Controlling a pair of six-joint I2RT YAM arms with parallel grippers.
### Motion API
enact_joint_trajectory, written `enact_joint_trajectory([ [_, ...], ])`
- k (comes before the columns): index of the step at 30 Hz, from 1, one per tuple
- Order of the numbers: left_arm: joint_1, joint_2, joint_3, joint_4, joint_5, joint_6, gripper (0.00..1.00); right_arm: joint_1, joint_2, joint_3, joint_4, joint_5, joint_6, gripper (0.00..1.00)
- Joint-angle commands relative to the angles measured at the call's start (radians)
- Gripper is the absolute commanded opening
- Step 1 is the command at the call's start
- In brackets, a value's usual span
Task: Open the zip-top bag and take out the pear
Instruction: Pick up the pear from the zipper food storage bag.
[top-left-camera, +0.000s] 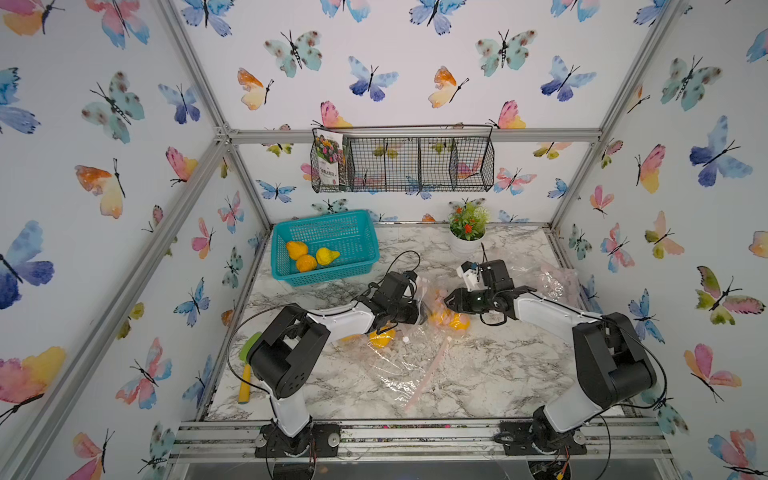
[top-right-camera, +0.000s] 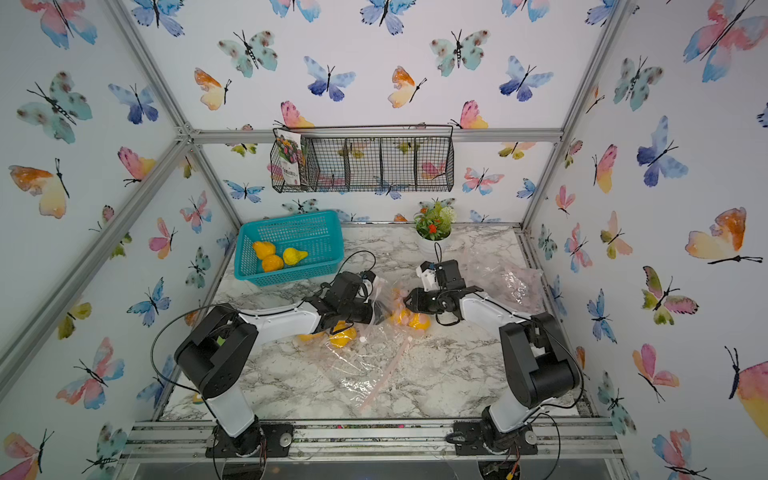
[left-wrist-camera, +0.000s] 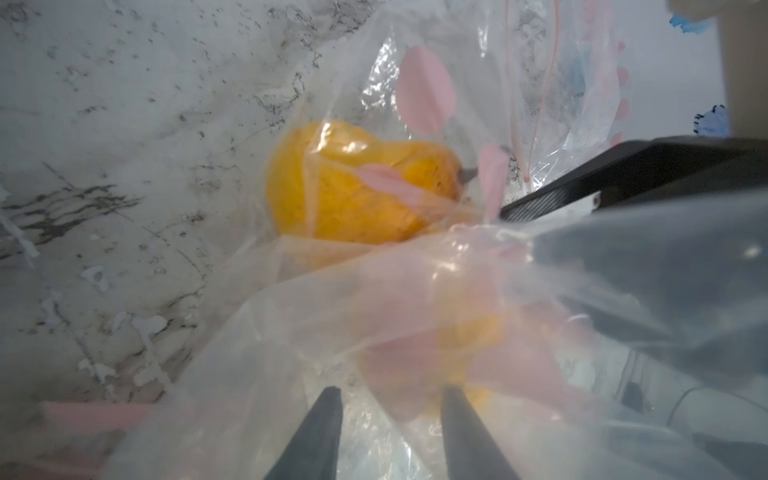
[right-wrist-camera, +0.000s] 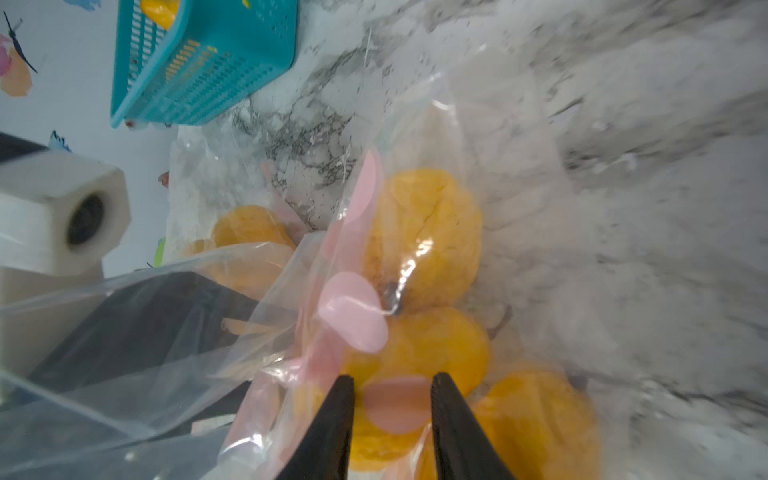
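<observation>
As both arms meet at mid-table, step in hand: working the zip-top bag (top-left-camera: 434, 297) open to reach the fruit. Judged unfinished, since the nearest pear lies under film.
Dial: laid on the marble table (top-left-camera: 498, 374) as seen in a top view, with 12 at the back wall.
Bag: bunched just off centre toward 12, between the two claws. Whether its mouth is parted cannot be told.
Pear: the pear (right-wrist-camera: 432, 345) lies under the film directly ahead of the right jaws, with other pears touching it.
Left gripper (left-wrist-camera: 391, 392): released, with the jaws parted. Film drapes across the gap and no pinch shows.
Right gripper (right-wrist-camera: 394, 378): jaws stand apart astride dotted film and fruit. Whether they bite on anything cannot be told.
Left arm pose: base at 7, forearm low over the table, claw pointing toward 3.
Right arm pose: base at 5, elbow raised, claw pointing toward 9, near the left claw's tip.
Next move, judged: one claw should pin the film's edge while the other enters the mouth and closes on the pear itself, not on plastic.
Basket: the teal basket (top-left-camera: 324, 245) at 10 holds three pears.
</observation>
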Motion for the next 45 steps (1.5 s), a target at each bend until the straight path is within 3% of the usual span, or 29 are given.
enact_joint_trajectory([
  [1,0.002,-0.06,-0.029,0.01,-0.012,0.031,0.48,0.03,0.061,-0.02,0.01,-0.008,-0.005,0.33],
  [4,0.002,-0.061,-0.027,-0.017,0.0,0.055,0.55,0.042,0.085,-0.039,0.029,-0.003,0.008,0.31],
  [8,-0.001,-0.007,0.01,-0.086,0.015,0.076,0.57,0.044,0.095,-0.041,0.005,0.034,0.005,0.25],
  [15,-0.036,0.071,0.054,-0.077,0.083,0.071,0.68,0.044,0.127,-0.062,-0.014,0.066,-0.006,0.11],
  [22,-0.077,0.184,0.131,-0.117,0.047,0.064,0.69,0.048,0.112,-0.076,-0.003,0.06,0.0,0.04],
  [26,-0.084,0.212,0.132,-0.095,0.027,0.052,0.67,0.048,0.099,-0.075,-0.003,0.043,-0.005,0.03],
  [29,-0.085,0.222,0.137,-0.087,0.033,0.05,0.6,0.048,0.087,-0.075,-0.016,0.062,-0.009,0.02],
  [34,-0.085,0.196,0.112,-0.116,0.012,0.068,0.44,0.044,0.056,-0.055,-0.111,0.307,-0.002,0.02],
  [37,-0.083,0.145,0.068,-0.136,-0.031,0.081,0.44,0.011,0.024,-0.063,-0.134,0.407,0.005,0.03],
  [45,-0.08,0.037,0.011,-0.185,-0.091,0.103,0.4,-0.059,-0.062,-0.074,-0.153,0.464,0.011,0.02],
])
